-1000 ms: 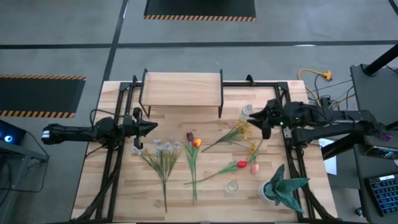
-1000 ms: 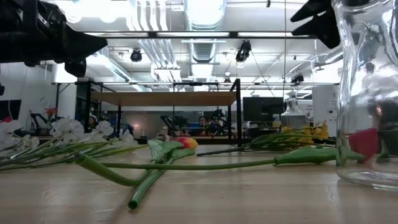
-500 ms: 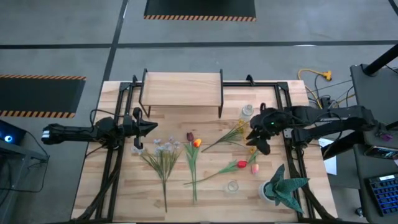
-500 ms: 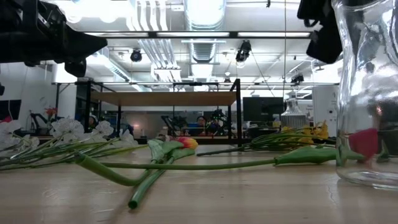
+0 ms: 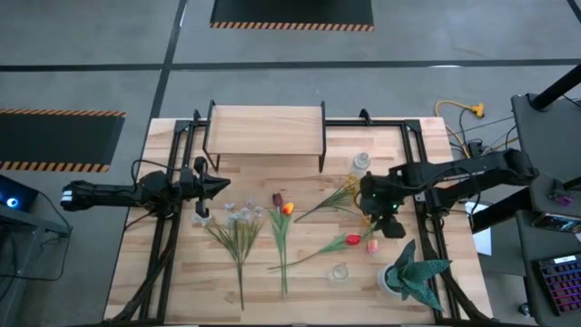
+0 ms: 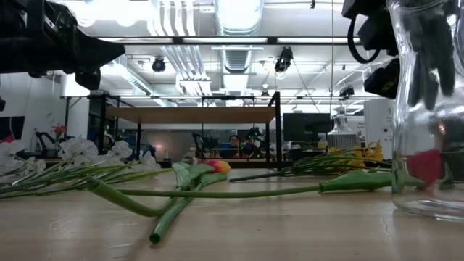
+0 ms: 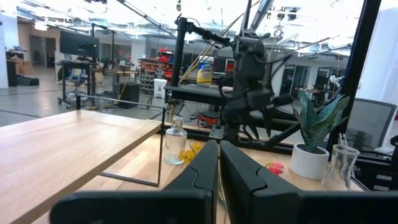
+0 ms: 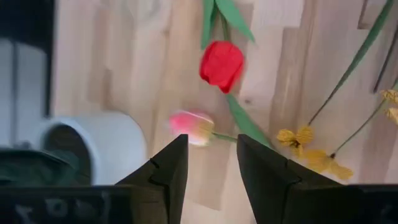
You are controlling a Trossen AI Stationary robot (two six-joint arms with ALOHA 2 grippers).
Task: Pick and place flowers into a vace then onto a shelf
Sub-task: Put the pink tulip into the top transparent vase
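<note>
Pink tulip (image 8: 191, 129) under right end effector (image 8: 211, 163)

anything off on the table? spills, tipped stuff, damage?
Nothing stands out. The flowers lie loose on the table, unspilled. The glass vase, small bottle and potted plant stand upright, and the shelf sits square and bare.

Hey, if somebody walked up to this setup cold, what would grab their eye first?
Probably the flowers strewn loose across the middle of the table, none in a vase yet. Next, the right gripper, open, poised over the pink tulip and red tulip, while the left gripper waits shut beside the empty shelf.
</note>
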